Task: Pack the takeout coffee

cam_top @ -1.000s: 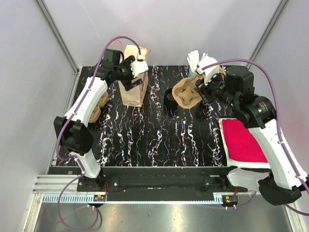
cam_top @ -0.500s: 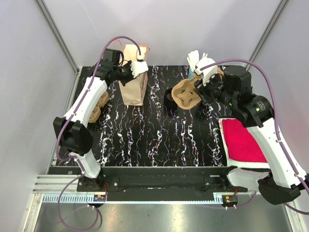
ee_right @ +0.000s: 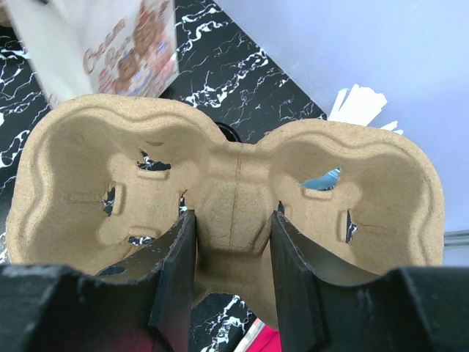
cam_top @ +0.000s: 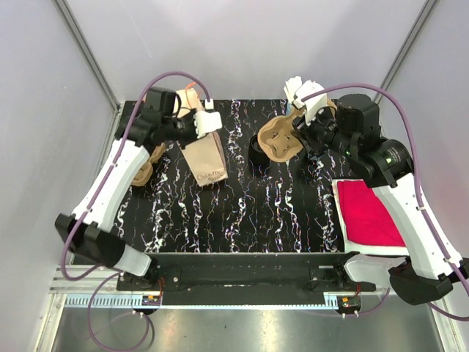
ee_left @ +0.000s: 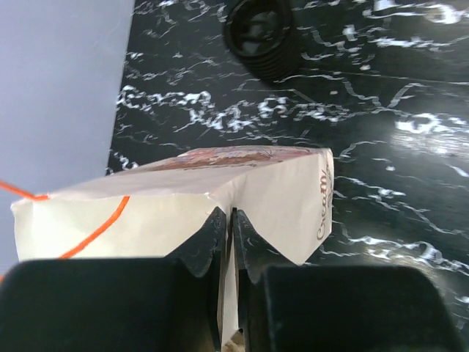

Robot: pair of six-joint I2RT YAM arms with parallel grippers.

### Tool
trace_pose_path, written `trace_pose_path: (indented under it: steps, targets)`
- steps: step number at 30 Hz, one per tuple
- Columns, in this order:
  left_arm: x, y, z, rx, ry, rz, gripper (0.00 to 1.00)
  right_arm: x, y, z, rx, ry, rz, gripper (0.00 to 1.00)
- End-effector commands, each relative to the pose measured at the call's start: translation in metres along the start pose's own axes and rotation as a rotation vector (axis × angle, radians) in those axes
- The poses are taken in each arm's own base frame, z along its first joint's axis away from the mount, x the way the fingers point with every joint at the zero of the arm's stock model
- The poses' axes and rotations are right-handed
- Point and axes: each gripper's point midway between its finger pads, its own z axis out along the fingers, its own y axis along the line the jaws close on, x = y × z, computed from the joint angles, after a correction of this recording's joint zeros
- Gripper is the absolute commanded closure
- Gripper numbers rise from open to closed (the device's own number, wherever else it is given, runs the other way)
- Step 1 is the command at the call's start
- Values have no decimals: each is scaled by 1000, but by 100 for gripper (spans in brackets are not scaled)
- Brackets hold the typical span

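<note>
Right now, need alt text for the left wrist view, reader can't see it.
The left arm's jaws are shut on the edge of a cream paper bag with an orange cord handle and brown lettering, filling the lower frame. Beyond it lies a black white-veined tabletop, with a round black ribbed object at the top edge.

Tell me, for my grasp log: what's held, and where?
Left end effector: cream paper bag, pinched at its top edge. Right end effector: brown pulp cup carrier, clamped across its middle.

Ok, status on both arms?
Left fingers shut on paper bag, bag tilted. Right fingers clamp cup carrier, off the table. Black cup between them.
</note>
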Motion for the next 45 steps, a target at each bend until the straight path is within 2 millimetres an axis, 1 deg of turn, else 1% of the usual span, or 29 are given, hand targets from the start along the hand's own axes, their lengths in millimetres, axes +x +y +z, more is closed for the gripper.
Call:
trace_pose_path:
  steps: [1, 2, 6, 8, 10, 11, 12, 14, 21, 23, 25, 26, 27, 28, 29, 30, 31, 32, 33, 34, 35, 36, 37, 38, 40, 41, 43, 44, 45]
  targets:
    - [-27, -41, -17, 52, -85, 26, 91, -28, -10, -9, 23, -81, -4, 65]
    - [-32, -52, -16, 70, -91, 40, 92, -30, -10, -8, 21, -84, -3, 64]
    - [-36, -93, -18, 169, -85, 44, 91, -38, -12, -10, 24, -100, 5, 64]
    - [-41, -111, -16, 215, -81, 57, 91, -39, -13, -10, 24, -103, 9, 65]
    - [-44, -125, -17, 257, -69, 65, 91, -42, -14, -10, 28, -108, 10, 64]
    - [-51, -133, -19, 278, -74, 88, 91, -42, -14, -11, 32, -110, 10, 64]
    - [-50, -140, -20, 302, -64, 84, 91, -43, -15, -12, 31, -112, 8, 64]
    - [-57, -150, -24, 326, -66, 108, 90, -42, -15, -11, 33, -108, 10, 64]
    - [-62, -177, -40, 415, -60, 148, 90, -50, -19, -12, 46, -123, 1, 64]
    - [-65, -181, -43, 427, -66, 157, 89, -51, -21, -9, 50, -121, -1, 64]
    - [-63, -186, -47, 445, -58, 166, 87, -56, -24, -9, 57, -129, -5, 64]
    - [-65, -185, -49, 437, -60, 174, 86, -56, -25, -5, 56, -124, -6, 64]
    - [-65, -185, -52, 438, -59, 175, 83, -61, -27, -7, 63, -136, -10, 64]
    - [-66, -184, -54, 432, -61, 181, 76, -63, -28, -5, 63, -138, -16, 64]
    - [-69, -180, -56, 414, -64, 189, 64, -62, -28, 1, 60, -126, -15, 64]
    - [-70, -178, -58, 403, -68, 193, 58, -68, -30, 0, 65, -138, -21, 64]
    - [-71, -176, -60, 394, -69, 195, 45, -70, -31, 3, 62, -139, -23, 64]
    - [-74, -171, -62, 370, -67, 196, 34, -68, -31, 12, 56, -127, -23, 64]
    - [-77, -167, -63, 350, -75, 197, 31, -72, -33, 12, 61, -135, -25, 65]
    - [-79, -164, -64, 330, -78, 196, 25, -73, -33, 15, 56, -134, -27, 64]
    - [-81, -159, -68, 302, -79, 196, 19, -72, -31, 24, 41, -122, -27, 65]
    - [-85, -154, -69, 273, -87, 198, 1, -77, -31, 24, 36, -130, -28, 64]
    - [-87, -150, -71, 251, -89, 193, 1, -77, -30, 28, 27, -126, -24, 64]
    - [-89, -141, -75, 206, -87, 183, 1, -75, -27, 36, 8, -115, -24, 64]
    - [-96, -130, -82, 150, -111, 177, 1, -79, -23, 39, -11, -119, -27, 64]
    - [-101, -119, -90, 103, -140, 156, 1, -77, -20, 46, -22, -107, -30, 64]
    - [-104, -109, -100, 57, -168, 133, 1, -80, -13, 50, -40, -106, -45, 64]
    - [-106, -97, -109, -4, -192, 105, 1, -79, -10, 56, -49, -98, -52, 64]
    - [-107, -91, -114, -34, -203, 95, 1, -80, -7, 58, -55, -98, -63, 64]
